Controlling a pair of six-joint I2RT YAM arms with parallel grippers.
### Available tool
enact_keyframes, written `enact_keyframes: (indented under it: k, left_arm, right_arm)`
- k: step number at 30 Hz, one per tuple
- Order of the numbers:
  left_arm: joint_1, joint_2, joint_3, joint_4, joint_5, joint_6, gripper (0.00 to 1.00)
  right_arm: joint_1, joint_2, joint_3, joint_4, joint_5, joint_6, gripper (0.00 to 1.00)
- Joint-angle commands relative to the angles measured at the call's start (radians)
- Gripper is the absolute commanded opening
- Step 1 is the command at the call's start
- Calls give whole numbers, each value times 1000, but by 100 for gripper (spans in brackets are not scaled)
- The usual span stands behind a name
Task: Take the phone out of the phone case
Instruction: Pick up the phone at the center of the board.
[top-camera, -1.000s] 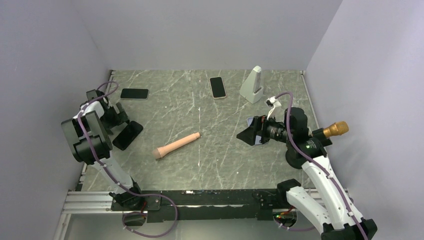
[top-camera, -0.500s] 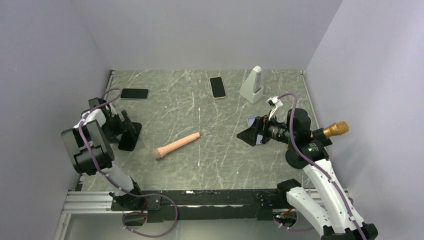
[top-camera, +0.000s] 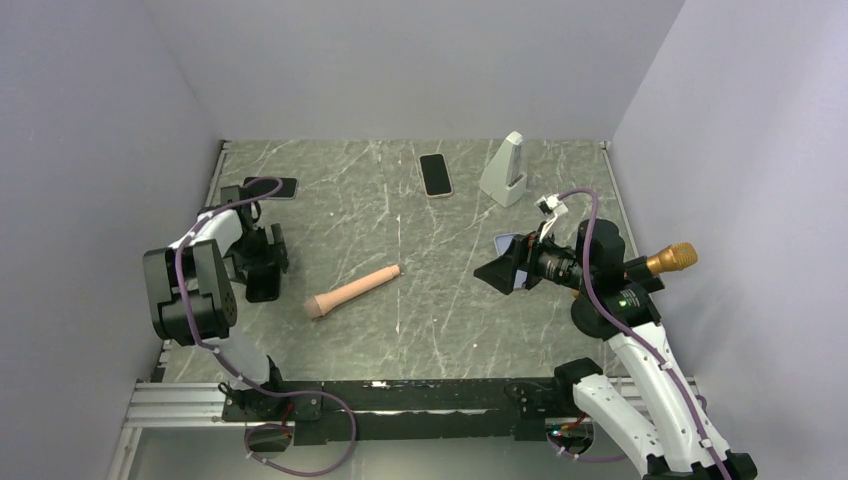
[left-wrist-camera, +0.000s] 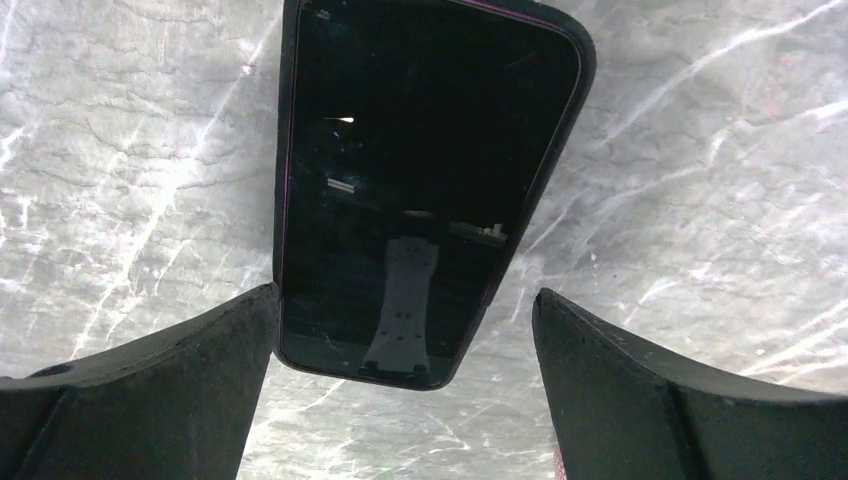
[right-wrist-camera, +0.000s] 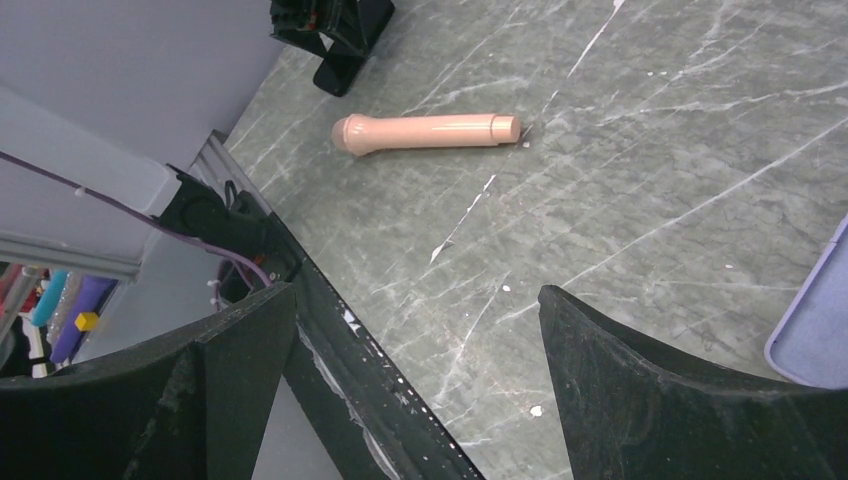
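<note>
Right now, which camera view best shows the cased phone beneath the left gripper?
The left wrist view: the phone lies close up, screen up, its case rim showing. The top external view shows a dark end under the left gripper. The right wrist view shows a small distant shape.

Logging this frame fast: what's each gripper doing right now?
Left gripper: open, holding nothing, poised over the phone.
Right gripper: open, holding nothing.

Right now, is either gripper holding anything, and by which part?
Nothing is held: left gripper open over the black phone, right gripper open and empty.
</note>
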Motion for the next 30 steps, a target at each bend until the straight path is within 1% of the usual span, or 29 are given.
enact_keyframes:
  k: [1, 5, 15, 19, 23, 27, 30]
  left_arm:
    - [-40, 52, 55, -15, -63, -35, 99]
    - [-58, 72, 75, -29, -107, -33, 99]
    - [-57, 18, 69, -11, -94, 39, 99]
    - [-56, 23, 81, -8, -155, 56, 99]
    - [-48, 53, 98, -16, -144, 92, 99]
    - [-48, 98, 105, -21, -78, 107, 99]
    - [-41, 111, 96, -15, -67, 111, 99]
  right_arm:
    - [5, -18, 15, 28, -4, 3, 94]
    - [4, -20, 10, 25, 3, 6, 95]
    - [5, -2, 21, 27, 0, 6, 95]
    - [4, -2, 15, 35, 1, 12, 95]
    - [5, -1, 11, 39, -1, 16, 95]
    - [6, 3, 15, 42, -1, 21, 95]
    - [6, 2, 21, 40, 1, 24, 95]
